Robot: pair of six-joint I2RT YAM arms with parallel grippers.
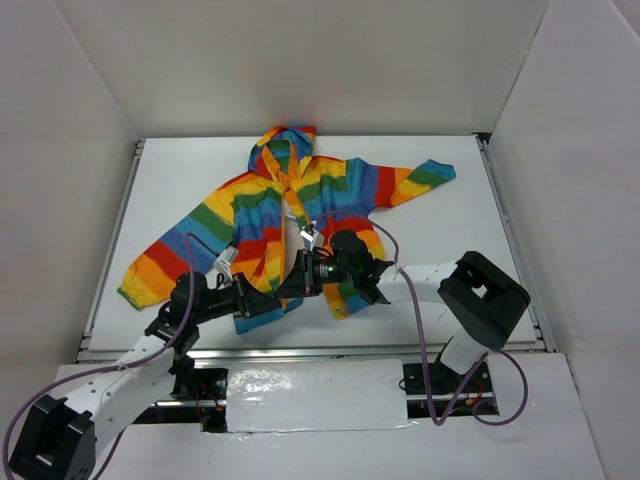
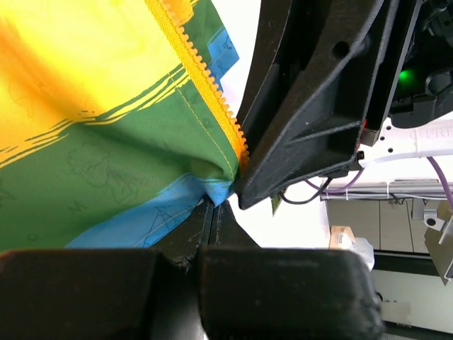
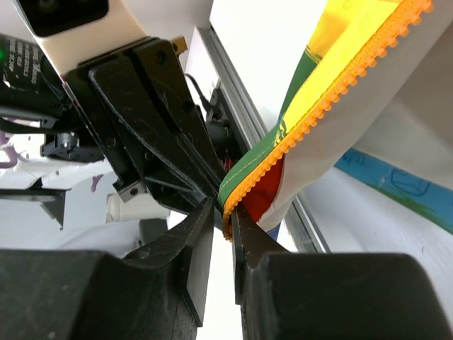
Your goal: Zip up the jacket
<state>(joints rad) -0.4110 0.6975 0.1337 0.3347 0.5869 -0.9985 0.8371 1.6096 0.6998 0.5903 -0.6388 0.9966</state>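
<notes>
The rainbow-striped hooded fabric jacket (image 1: 340, 190) is lying unzipped on the white table (image 1: 450, 270). The left gripper (image 2: 212, 205) is clamping its hem corner; the right gripper (image 3: 225, 228) is narrowly straddling the orange zipper edge (image 3: 340, 92), grip unclear.

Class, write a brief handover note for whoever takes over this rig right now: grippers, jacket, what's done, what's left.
Left gripper: shut on the jacket's bottom corner, by one zipper edge.
Right gripper: jaws slightly apart around the same zipper edge; grip unclear.
Jacket: lies on the table, hood far, front open.
Done: one edge reached. To do: join it to the other, zip up.
</notes>
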